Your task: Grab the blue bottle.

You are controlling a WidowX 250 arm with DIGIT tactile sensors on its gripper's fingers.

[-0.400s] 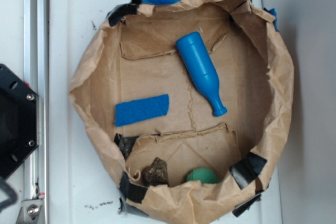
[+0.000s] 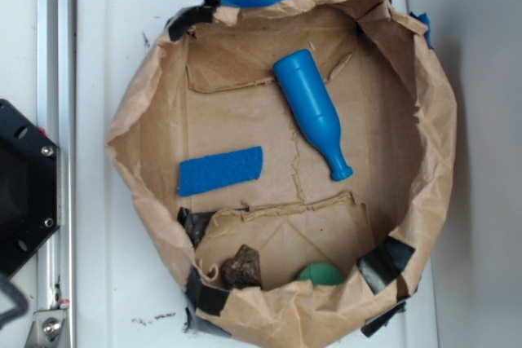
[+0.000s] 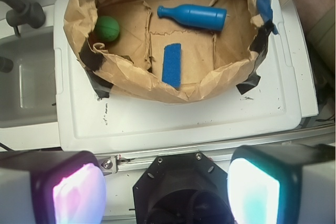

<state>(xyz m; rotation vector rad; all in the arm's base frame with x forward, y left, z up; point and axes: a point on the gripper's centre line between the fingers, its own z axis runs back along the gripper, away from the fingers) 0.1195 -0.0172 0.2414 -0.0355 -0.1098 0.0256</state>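
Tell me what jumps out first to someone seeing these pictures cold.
The bright blue bottle stands out most, lying on its side inside a crumpled brown paper enclosure patched with black and blue tape. A flat blue felt strip lies apart from it on the paper floor, and a green ball sits against the enclosure's wall. In the wrist view the gripper hangs outside the enclosure, jaws wide apart and empty.

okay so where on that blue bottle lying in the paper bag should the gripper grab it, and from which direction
Probably the wide cylindrical body of the blue bottle, from straight above, fingers closing across its width. It lies flat on the paper bag floor with open space on both long sides; the neck tapers and might slip. The gripper stands open, back outside the bag.
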